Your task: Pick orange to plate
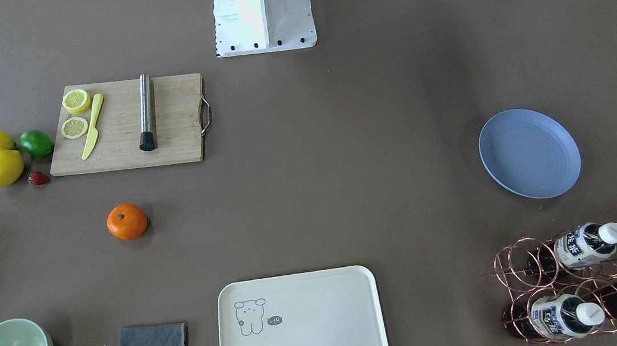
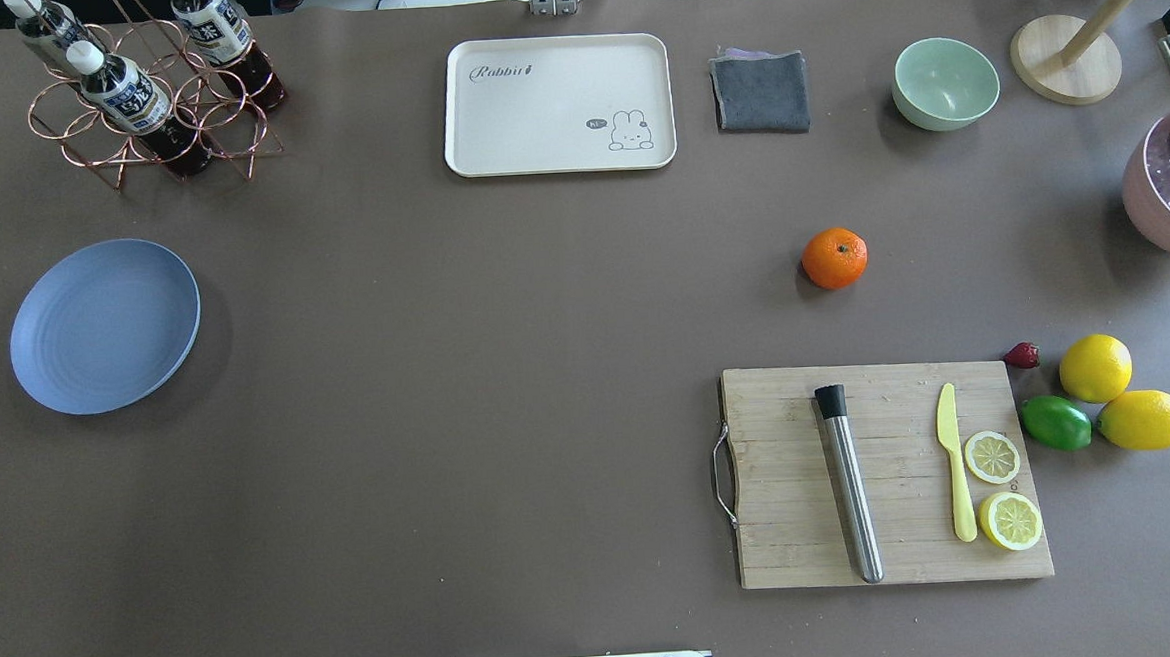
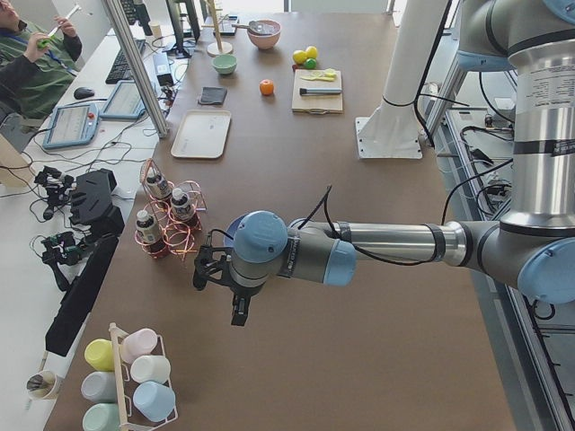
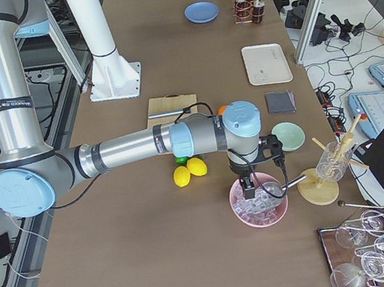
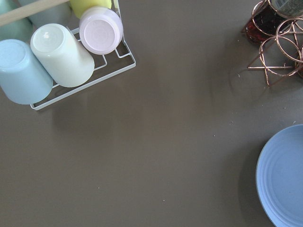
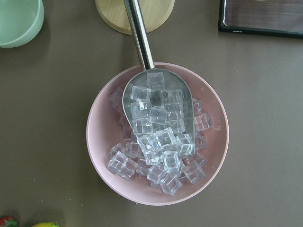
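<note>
The orange lies alone on the brown table, between the cutting board and the mint bowl. The light-blue plate sits empty far across the table, beside the bottle rack; its edge shows in the left wrist view. Neither arm shows in the overhead or front views. The near arm's left gripper hangs over the table end just beyond the plate. My right gripper hovers above a pink bowl of ice, away from the orange. I cannot tell whether either gripper is open or shut.
A wooden cutting board holds a steel muddler, a yellow knife and lemon slices; lemons, a lime and a strawberry lie beside it. Cream tray, grey cloth, mint bowl, bottle rack, ice bowl, cup rack.
</note>
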`<move>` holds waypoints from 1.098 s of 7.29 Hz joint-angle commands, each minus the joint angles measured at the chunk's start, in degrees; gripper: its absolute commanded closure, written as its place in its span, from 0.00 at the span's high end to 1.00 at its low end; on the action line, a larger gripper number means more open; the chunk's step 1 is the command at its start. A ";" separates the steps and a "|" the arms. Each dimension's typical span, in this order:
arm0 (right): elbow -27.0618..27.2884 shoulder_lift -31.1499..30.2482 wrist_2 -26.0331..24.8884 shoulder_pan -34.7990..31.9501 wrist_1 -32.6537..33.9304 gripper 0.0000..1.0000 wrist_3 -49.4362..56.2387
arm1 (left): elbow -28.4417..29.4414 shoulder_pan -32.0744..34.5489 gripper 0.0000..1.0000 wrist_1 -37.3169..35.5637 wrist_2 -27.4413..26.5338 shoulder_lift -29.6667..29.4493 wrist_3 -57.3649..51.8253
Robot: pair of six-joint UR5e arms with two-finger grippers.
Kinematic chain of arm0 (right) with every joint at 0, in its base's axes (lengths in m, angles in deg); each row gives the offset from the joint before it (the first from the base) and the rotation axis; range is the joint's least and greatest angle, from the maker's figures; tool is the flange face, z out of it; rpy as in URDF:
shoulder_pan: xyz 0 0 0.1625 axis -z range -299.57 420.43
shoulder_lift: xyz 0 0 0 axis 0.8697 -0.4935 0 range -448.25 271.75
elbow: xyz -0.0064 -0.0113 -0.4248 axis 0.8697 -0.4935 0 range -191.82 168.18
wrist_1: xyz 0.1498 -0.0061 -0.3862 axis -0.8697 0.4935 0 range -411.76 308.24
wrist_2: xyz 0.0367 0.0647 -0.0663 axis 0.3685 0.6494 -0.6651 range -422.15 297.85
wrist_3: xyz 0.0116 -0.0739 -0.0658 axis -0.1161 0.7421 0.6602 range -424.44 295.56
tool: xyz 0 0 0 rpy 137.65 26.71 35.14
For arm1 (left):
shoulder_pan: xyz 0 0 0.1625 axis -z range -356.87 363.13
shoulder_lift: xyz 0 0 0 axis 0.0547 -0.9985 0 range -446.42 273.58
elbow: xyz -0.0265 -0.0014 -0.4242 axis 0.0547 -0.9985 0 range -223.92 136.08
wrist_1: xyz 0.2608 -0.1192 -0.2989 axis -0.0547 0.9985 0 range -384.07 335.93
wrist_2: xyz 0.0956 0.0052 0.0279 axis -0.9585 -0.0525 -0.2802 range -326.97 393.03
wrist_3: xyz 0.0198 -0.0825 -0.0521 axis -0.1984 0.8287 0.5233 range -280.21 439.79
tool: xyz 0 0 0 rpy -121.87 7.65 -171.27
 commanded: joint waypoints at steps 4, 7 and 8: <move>0.81 -0.57 0.62 0.00 0.02 1.00 0.00 | -0.31 -0.56 0.98 -0.28 -0.72 -0.86 0.09; 1.51 -0.05 1.32 0.00 0.02 1.00 0.09 | -0.49 -1.79 0.98 -0.20 -0.63 -2.35 0.35; 2.56 0.04 1.23 0.09 0.37 1.00 0.09 | -0.58 -2.06 0.98 -0.20 -0.63 -2.88 0.44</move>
